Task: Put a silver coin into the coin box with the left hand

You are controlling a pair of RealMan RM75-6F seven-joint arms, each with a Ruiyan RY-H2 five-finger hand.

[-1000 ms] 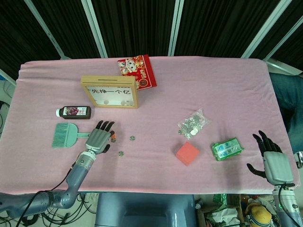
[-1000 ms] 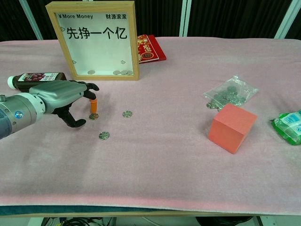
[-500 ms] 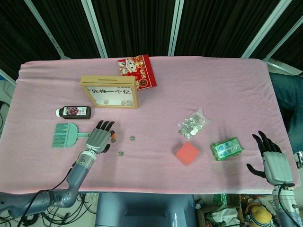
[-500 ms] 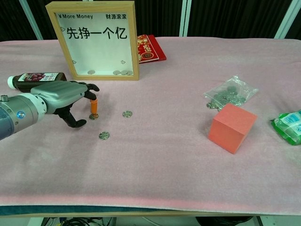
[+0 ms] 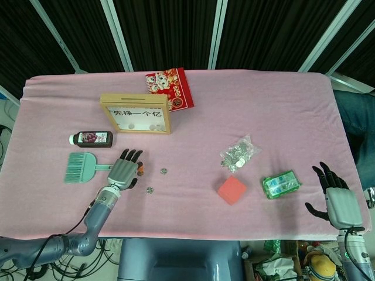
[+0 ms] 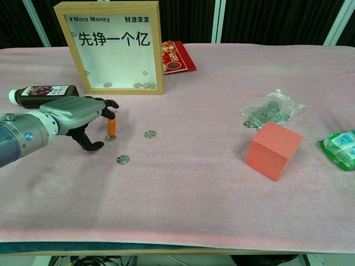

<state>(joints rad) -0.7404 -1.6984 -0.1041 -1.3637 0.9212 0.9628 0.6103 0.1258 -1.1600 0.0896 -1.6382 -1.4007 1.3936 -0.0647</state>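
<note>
We see a pink cloth [image 5: 246,105] covering the table, with dark curtains behind. Our left hand [image 6: 77,116] hovers near the left edge, fingers curled down, a small orange object in them touching one silver coin [image 6: 111,137]; the coin box [image 6: 113,47] stands behind it. Our right hand [image 5: 337,196] hovers spread, empty, at the right edge.

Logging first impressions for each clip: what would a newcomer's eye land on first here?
Probably the wooden coin box standing upright at the far left of the pink table, with bold Chinese lettering on its front. Next, the left hand hovering in front of it, a small orange object in its fingers down on a silver coin. Further right, the salmon cube sits beside a clear bag of coins.
</note>
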